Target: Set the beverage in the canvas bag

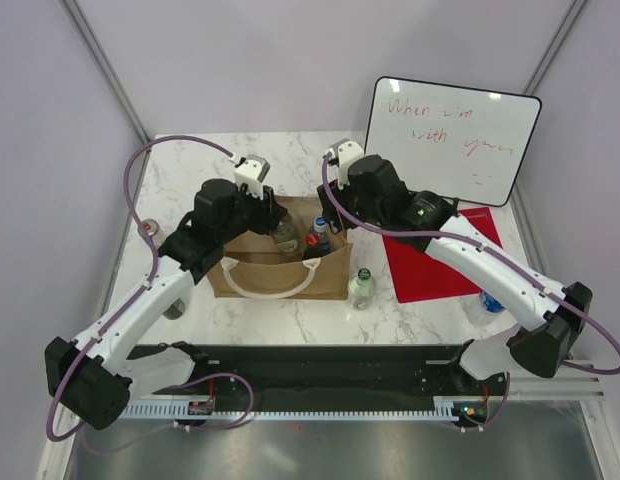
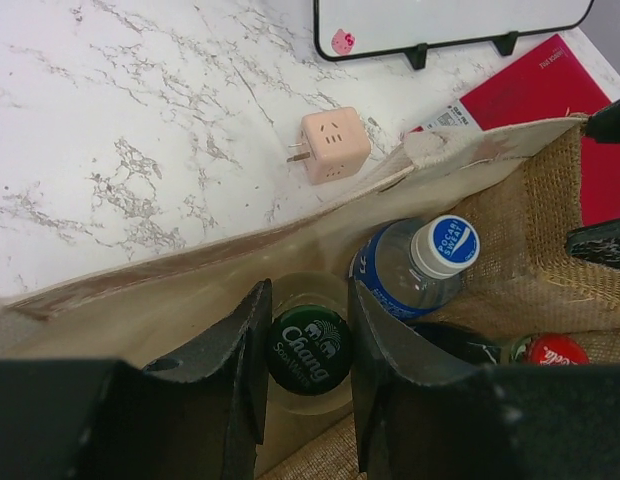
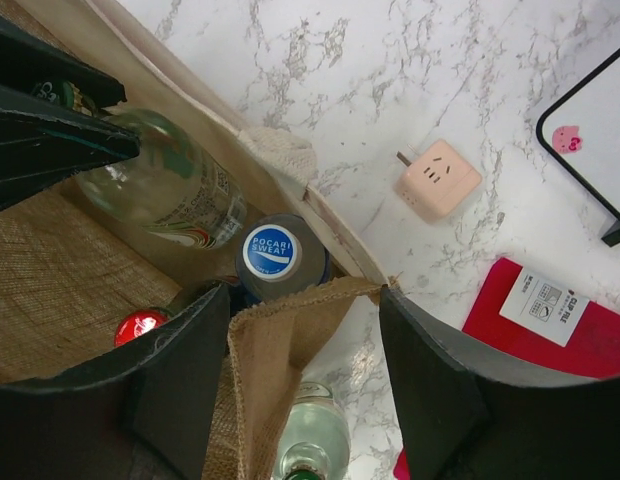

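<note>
From their bases at the near edge, the left arm [image 1: 140, 300] and the right arm [image 1: 490, 265] reach in over a marbled white counter [image 1: 290, 320] and meet above the canvas bag [image 1: 330, 275], which stands open at mid-counter with its white handles hanging down the front. A whiteboard [image 1: 455, 140] is propped at the far right; a red folder [image 1: 440, 265] lies flat just right of the bag.

The left pincer [image 2: 308, 300] is down inside the bag, clamped on the neck of a clear bottle [image 2: 308, 348] with a green Chang cap. The right pincer [image 3: 305, 300] stands wide, its fingers [image 3: 195, 350] straddling the bag's burlap side wall. A Pocari Sweat bottle [image 2: 420, 265] and a red cap [image 2: 556, 352] already sit inside. Another green-capped bottle [image 1: 362, 288] stands on the counter just beside the bag's right corner. A pink plug adapter [image 2: 334, 145] lies behind the bag.
</note>
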Robot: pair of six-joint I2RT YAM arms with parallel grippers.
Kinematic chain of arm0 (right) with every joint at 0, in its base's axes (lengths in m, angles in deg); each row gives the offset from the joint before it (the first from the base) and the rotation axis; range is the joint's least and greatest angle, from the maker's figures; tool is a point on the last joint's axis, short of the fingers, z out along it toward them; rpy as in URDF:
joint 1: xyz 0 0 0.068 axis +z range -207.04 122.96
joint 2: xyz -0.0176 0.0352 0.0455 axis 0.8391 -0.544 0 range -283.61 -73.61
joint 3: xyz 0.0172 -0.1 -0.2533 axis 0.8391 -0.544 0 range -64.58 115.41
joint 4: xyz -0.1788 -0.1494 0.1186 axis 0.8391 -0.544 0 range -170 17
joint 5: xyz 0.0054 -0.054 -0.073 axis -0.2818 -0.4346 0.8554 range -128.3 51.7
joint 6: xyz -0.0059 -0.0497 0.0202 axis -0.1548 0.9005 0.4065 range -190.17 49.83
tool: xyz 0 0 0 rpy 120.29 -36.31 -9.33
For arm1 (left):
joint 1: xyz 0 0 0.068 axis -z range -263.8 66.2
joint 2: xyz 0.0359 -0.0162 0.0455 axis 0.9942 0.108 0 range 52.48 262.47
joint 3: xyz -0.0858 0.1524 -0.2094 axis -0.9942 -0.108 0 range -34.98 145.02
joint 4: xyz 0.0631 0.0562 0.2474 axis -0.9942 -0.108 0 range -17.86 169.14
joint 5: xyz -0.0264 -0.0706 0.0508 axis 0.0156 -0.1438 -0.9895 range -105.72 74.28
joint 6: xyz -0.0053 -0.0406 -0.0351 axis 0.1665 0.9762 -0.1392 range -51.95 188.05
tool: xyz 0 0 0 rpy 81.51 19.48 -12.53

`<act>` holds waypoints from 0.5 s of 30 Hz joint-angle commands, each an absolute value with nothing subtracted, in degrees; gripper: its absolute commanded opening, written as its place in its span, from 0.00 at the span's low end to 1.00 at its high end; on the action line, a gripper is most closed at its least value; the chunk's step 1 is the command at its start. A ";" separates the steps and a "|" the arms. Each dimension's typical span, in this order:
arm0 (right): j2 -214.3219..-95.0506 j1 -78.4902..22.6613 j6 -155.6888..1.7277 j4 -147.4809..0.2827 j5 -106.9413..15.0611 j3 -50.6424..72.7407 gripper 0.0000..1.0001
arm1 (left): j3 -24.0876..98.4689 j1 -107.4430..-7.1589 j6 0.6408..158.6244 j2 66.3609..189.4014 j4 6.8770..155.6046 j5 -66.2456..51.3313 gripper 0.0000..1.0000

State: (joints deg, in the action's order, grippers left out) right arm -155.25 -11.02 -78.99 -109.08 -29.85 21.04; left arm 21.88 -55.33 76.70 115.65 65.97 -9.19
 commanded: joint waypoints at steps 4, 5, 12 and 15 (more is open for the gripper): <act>-156.14 -10.64 -80.45 -111.06 -29.42 19.09 0.61 | 20.48 -53.13 76.84 115.49 84.67 -12.11 0.02; -156.05 -10.72 -80.45 -110.97 -29.42 18.48 0.60 | 20.05 -52.87 76.84 115.75 85.20 -12.20 0.02; -154.91 -10.64 -80.45 -110.62 -29.95 16.80 0.55 | 17.41 -50.67 75.26 117.78 89.59 -15.63 0.02; -154.47 -10.72 -80.45 -110.62 -29.34 16.54 0.54 | 16.88 -49.97 75.26 118.57 90.12 -15.72 0.02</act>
State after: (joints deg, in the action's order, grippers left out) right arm -155.75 -10.74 -80.52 -108.10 -30.49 18.13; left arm 15.81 -50.89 76.26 119.32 76.59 -14.22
